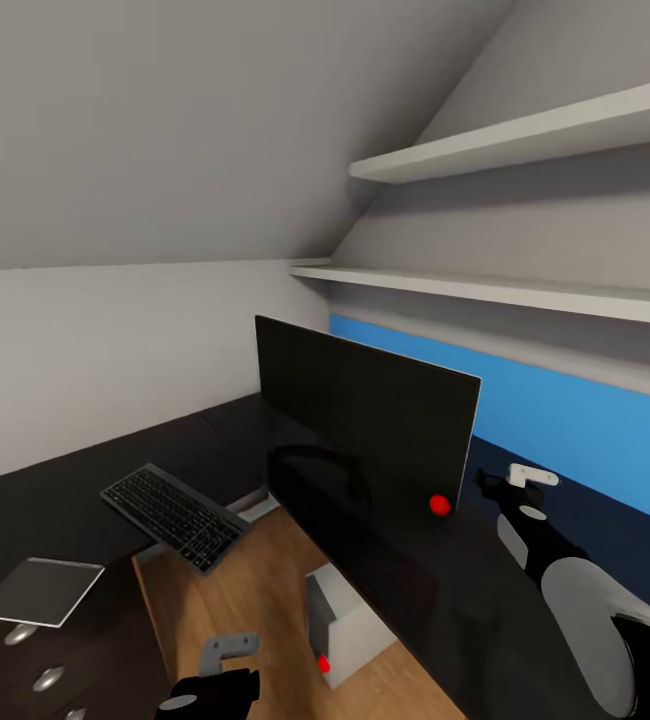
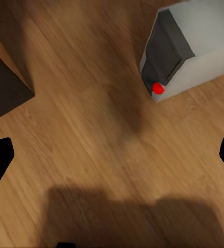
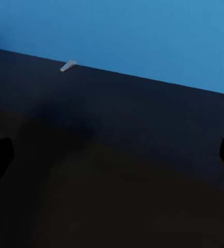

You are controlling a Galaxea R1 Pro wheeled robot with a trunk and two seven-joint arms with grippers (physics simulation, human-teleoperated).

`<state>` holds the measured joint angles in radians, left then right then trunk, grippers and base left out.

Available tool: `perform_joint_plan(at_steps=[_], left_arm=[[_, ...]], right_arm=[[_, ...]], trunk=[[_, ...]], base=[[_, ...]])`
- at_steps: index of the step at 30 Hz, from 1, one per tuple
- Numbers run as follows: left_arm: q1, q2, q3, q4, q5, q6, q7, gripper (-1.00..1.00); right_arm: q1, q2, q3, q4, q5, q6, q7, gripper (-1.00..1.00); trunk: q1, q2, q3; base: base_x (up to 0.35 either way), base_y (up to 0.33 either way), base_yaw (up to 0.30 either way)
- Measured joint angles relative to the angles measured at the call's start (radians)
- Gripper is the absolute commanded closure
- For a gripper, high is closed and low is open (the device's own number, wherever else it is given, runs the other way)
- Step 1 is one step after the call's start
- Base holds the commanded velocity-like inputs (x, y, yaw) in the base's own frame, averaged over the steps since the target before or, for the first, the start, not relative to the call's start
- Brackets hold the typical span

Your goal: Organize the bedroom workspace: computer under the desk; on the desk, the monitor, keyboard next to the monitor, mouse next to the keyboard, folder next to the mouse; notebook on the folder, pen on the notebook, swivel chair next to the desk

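The monitor [image 1: 365, 430] stands upright on the black desk [image 1: 445, 610], red dot at its lower corner. To its left the keyboard [image 1: 175, 517] lies on the desk, one end jutting past the inner edge. The grey notebook [image 1: 40, 590] rests on the desktop above the drawers. On the floor under the desk stands the computer [image 1: 340, 625] [image 2: 187, 51]. My left gripper [image 1: 227, 648] [image 2: 112, 160] hangs open over the wood floor. My right gripper [image 1: 520, 480] [image 3: 112, 160] is open above the desktop, right of the monitor. What looks like the pen [image 3: 68, 65] lies by the blue wall. Mouse, folder and swivel chair are out of view.
Two white shelves [image 1: 525, 290] run along the wall above the desk, under a sloping ceiling. A blue band [image 1: 585, 420] covers the wall behind the monitor. The black drawer unit [image 1: 35, 670] [image 2: 3, 88] with silver knobs stands at the lower left.
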<state>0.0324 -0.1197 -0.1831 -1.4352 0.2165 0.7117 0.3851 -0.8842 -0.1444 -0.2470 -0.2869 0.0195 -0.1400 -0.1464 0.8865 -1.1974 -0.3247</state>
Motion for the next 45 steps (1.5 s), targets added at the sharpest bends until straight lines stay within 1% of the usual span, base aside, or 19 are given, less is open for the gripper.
perform_joint_plan(at_steps=[15,22,24,25,27,29,31,32,33,37,42,45], left_arm=[[0.0,0.0,0.002,0.002,0.0,-0.002,0.0,-1.0],[0.0,0.0,0.002,0.002,0.0,-0.001,0.0,-1.0],[0.0,0.0,0.001,0.002,0.0,0.0,0.0,-1.0],[0.0,0.0,0.001,0.002,0.0,0.0,0.0,-1.0],[0.0,0.0,0.001,0.002,0.0,0.0,0.0,-1.0],[0.0,0.0,0.0,0.002,0.0,0.0,0.0,-1.0],[0.0,0.0,0.0,0.002,0.0,0.0,0.0,-1.0],[0.0,0.0,0.0,0.002,0.0,0.0,0.0,-1.0],[0.0,0.0,0.0,0.002,0.0,0.0,0.0,-1.0],[0.0,0.0,0.0,0.002,0.0,0.001,0.0,-1.0],[0.0,0.0,0.0,0.002,0.0,0.001,0.0,-1.0],[0.0,0.0,0.0,0.002,0.0,0.001,0.0,-1.0]], right_arm=[[0.0,0.0,0.0,-0.001,0.0,-0.002,0.003,-1.0],[0.001,-0.001,0.004,-0.002,0.008,-0.007,0.013,-1.0],[0.001,-0.001,0.005,-0.003,0.018,-0.008,0.029,-1.0],[0.001,-0.001,0.008,-0.002,0.045,-0.008,0.071,-1.0],[0.001,-0.001,0.009,-0.001,0.064,-0.008,0.098,-1.0],[0.002,0.0,0.012,0.0,0.098,-0.008,0.149,-1.0],[0.003,0.0,0.013,0.0,0.114,-0.008,0.181,-1.0],[0.003,0.0,0.013,0.0,0.118,-0.008,0.191,-1.0],[0.003,0.0,0.013,0.0,0.124,-0.008,0.221,-1.0],[0.003,0.0,0.013,0.001,0.131,-0.008,0.286,-1.0],[0.004,0.002,0.015,0.0,0.142,-0.008,0.314,-1.0],[0.005,0.014,0.017,0.001,0.149,-0.007,0.325,-1.0]], trunk=[[0.0,0.0,0.0],[0.0,0.0,0.0],[0.0,0.0,0.0],[0.0,0.0,0.0],[0.0,0.0,0.0],[0.0,0.0,0.0],[0.0,0.0,0.0],[0.0,0.0,0.0],[0.0,0.0,0.0],[0.0,0.0,0.0],[0.0,0.0,0.0],[0.0,0.0,0.0]], base=[[0.099,0.013,0.0],[0.022,0.0,0.0],[0.003,0.0,0.0],[0.002,0.0,0.0],[0.001,0.0,0.0],[0.0,0.0,0.0],[0.0,0.0,0.0],[0.0,0.0,0.0],[0.0,0.0,0.0],[0.0,0.0,0.0],[0.0,0.0,0.0],[0.0,0.0,0.022]])
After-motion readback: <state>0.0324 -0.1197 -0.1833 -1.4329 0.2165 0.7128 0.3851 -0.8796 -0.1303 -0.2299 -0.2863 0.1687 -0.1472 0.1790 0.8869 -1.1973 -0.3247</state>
